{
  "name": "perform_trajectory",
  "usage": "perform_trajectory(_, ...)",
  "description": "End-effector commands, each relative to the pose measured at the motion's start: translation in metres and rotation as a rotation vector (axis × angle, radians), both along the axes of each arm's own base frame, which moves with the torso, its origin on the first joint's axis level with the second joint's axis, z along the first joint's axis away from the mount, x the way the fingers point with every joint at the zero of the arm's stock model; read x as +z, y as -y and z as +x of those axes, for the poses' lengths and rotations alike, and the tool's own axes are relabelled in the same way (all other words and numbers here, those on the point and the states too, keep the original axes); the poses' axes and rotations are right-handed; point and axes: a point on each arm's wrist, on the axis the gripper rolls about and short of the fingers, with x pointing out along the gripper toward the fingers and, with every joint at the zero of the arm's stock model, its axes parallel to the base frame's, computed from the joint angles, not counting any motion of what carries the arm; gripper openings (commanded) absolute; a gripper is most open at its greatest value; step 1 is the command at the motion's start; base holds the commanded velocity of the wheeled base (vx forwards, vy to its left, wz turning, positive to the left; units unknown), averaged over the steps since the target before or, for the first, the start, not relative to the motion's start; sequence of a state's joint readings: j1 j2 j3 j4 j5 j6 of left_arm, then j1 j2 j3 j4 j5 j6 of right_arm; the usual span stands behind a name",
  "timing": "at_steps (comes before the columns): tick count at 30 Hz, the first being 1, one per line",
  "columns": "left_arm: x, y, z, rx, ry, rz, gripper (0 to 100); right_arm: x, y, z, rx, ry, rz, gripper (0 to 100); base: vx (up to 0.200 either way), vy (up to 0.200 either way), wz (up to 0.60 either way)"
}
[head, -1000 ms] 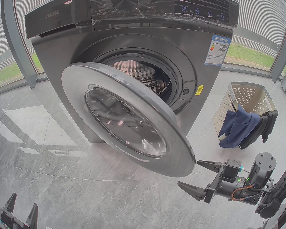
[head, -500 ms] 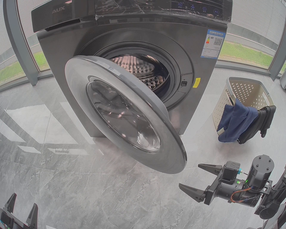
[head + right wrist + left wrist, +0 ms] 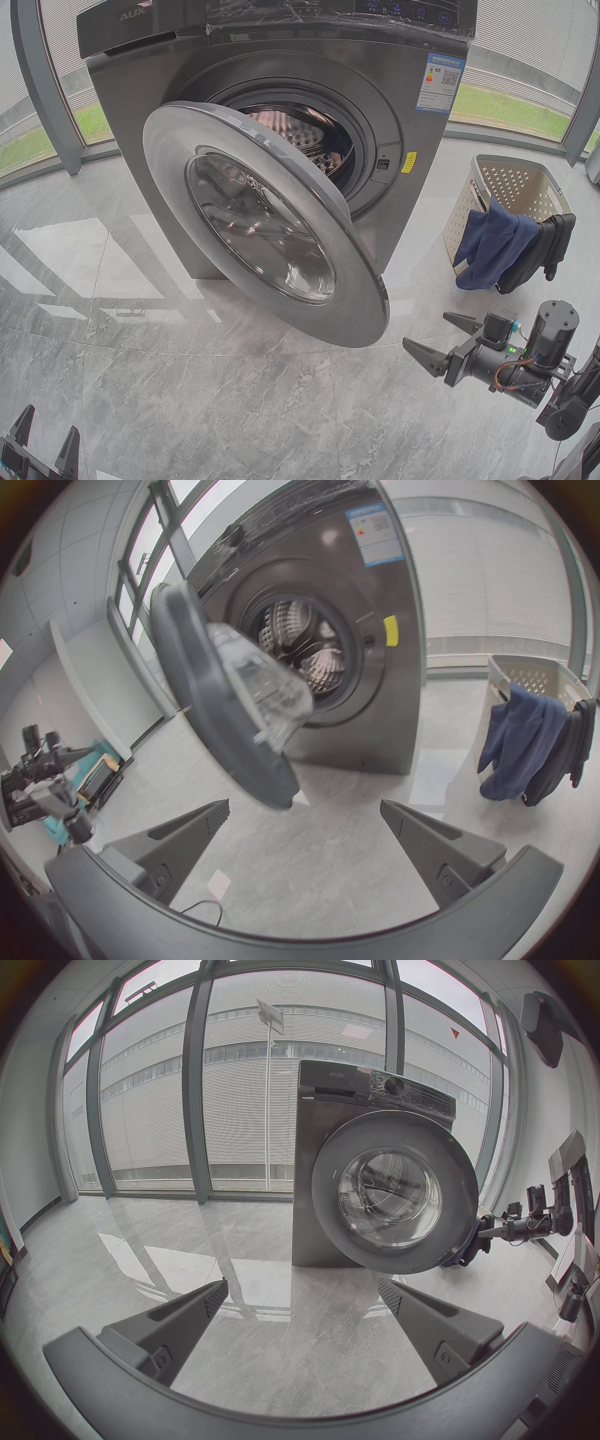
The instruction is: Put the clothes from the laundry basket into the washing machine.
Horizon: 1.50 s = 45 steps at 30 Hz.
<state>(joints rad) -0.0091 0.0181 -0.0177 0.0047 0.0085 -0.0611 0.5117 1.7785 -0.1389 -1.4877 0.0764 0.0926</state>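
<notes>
The grey washing machine (image 3: 412, 181) stands ahead with its round door (image 3: 262, 225) swung wide open, baring the steel drum (image 3: 300, 134). To its right on the floor is the beige laundry basket (image 3: 522, 181); a blue garment (image 3: 490, 247) and a black garment (image 3: 540, 250) hang over its front rim. My right gripper (image 3: 427, 329) is open and empty, low over the floor between the door's edge and the basket. My left gripper (image 3: 50, 420) is open at the lower left, far from the machine. The right wrist view shows the drum (image 3: 306, 649) and the blue garment (image 3: 519, 736).
Glossy grey floor tiles (image 3: 187, 387) spread wide in front of the machine. Glass walls with grey pillars (image 3: 44, 94) stand behind it. The open door juts out over the floor toward me. A cable (image 3: 200, 908) lies on the floor in the right wrist view.
The head camera has shifted, so the whole scene sits a little higher. My right gripper has moved away from the door's edge toward the basket, still open. The left gripper stayed put.
</notes>
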Motion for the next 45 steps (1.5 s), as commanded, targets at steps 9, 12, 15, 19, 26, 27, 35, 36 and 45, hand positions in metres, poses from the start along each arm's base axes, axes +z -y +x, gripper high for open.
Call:
perform_trajectory(9, -0.005, 0.0, 0.0, 0.002, 0.001, 0.0, 100, 0.012, -0.022, 0.061, -0.065, 0.088, 0.047, 100, 0.0, 0.0, 0.0)
perform_trajectory(12, -0.005, 0.0, 0.0, 0.001, 0.001, 0.0, 100, 0.01, -0.031, 0.054, -0.028, 0.078, 0.045, 100, 0.0, 0.0, 0.0)
perform_trajectory(15, -0.005, 0.0, 0.0, 0.002, 0.001, 0.001, 100, 0.006, -0.042, 0.041, 0.028, 0.061, 0.037, 100, 0.2, 0.0, 0.0)
perform_trajectory(19, -0.005, 0.0, 0.0, 0.002, 0.001, 0.001, 100, 0.0, -0.048, 0.017, 0.094, 0.03, 0.019, 100, 0.0, 0.0, 0.0)
perform_trajectory(26, -0.005, 0.0, 0.0, 0.002, 0.001, 0.003, 100, 0.004, -0.04, 0.006, 0.094, 0.031, 0.025, 100, 0.0, 0.0, 0.0)
perform_trajectory(27, -0.005, 0.0, 0.0, 0.002, 0.001, 0.003, 100, 0.004, -0.04, 0.007, 0.087, 0.031, 0.032, 100, 0.0, 0.0, 0.0)
perform_trajectory(35, -0.005, 0.0, 0.0, 0.001, 0.001, 0.003, 100, 0.0, -0.059, 0.055, -0.012, 0.053, 0.061, 100, 0.0, 0.0, 0.0)
perform_trajectory(36, -0.005, 0.0, 0.0, 0.001, 0.001, 0.003, 100, -0.001, -0.059, 0.058, -0.016, 0.054, 0.06, 100, 0.0, 0.0, 0.0)
perform_trajectory(45, -0.005, 0.0, 0.0, 0.001, 0.001, 0.003, 100, 0.001, -0.075, 0.093, -0.033, 0.035, 0.046, 100, 0.0, 0.0, 0.0)
